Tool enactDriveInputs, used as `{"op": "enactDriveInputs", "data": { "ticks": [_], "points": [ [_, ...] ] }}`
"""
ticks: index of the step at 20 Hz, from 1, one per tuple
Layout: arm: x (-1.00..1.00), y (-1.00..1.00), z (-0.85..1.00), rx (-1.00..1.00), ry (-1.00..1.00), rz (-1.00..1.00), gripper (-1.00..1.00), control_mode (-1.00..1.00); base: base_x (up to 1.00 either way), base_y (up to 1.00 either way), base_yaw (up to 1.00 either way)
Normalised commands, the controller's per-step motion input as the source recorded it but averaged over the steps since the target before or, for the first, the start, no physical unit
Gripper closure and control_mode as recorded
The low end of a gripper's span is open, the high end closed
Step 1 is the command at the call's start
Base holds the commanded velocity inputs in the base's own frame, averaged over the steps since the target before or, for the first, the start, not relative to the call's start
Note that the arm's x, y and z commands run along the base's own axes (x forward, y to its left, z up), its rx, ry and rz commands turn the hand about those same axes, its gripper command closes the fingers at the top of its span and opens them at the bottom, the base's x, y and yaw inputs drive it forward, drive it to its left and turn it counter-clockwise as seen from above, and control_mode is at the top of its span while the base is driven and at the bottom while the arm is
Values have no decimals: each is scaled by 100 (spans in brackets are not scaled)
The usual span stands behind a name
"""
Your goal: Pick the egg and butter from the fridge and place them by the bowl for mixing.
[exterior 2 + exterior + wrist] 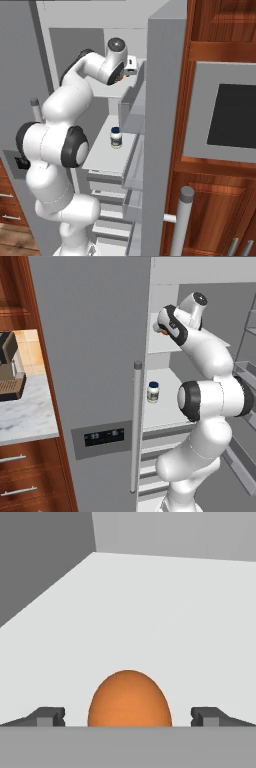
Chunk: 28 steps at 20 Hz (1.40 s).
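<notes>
The fridge (95, 356) stands open, and my arm reaches onto its upper white shelf (150, 612). The egg (129, 699), a smooth orange-brown oval, rests on that shelf right between my two fingertips (50, 716). My gripper (129, 718) is open, with a finger on each side of the egg and a gap to both. From the base, a sliver of the egg (162, 332) peeks out under the hand (129, 67). The bowl is out of view.
A small blue-lidded jar (153, 392) (116, 137) stands on the shelf below. The fridge's bar handle (135, 426) and black display panel (104, 436) face me. Door bins (132, 107) jut out on the right. A coffee machine (7, 371) sits on the marble counter (25, 416).
</notes>
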Motion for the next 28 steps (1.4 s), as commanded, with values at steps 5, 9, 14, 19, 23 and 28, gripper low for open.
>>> {"op": "enactDriveInputs", "data": {
  "ticks": [5, 9, 14, 19, 23, 28],
  "points": [
    [9, 1, -19, 0, 0, 0, -100, -100, 0, 0, 0],
    [3, 4, -30, -2, 0, 0, 100, -100, 0, 0, 0],
    [16, 0, -30, -3, -5, 2, 100, -100, 0, 0, 0],
    [-25, 0, -25, -1, -1, 7, 100, -100, 0, 0, 0],
    [-80, 0, -16, 0, 5, 0, 100, -100, 0, 0, 0],
    [-79, 5, 8, 5, 5, -4, 100, -100, 0, 0, 0]
  ]
}}
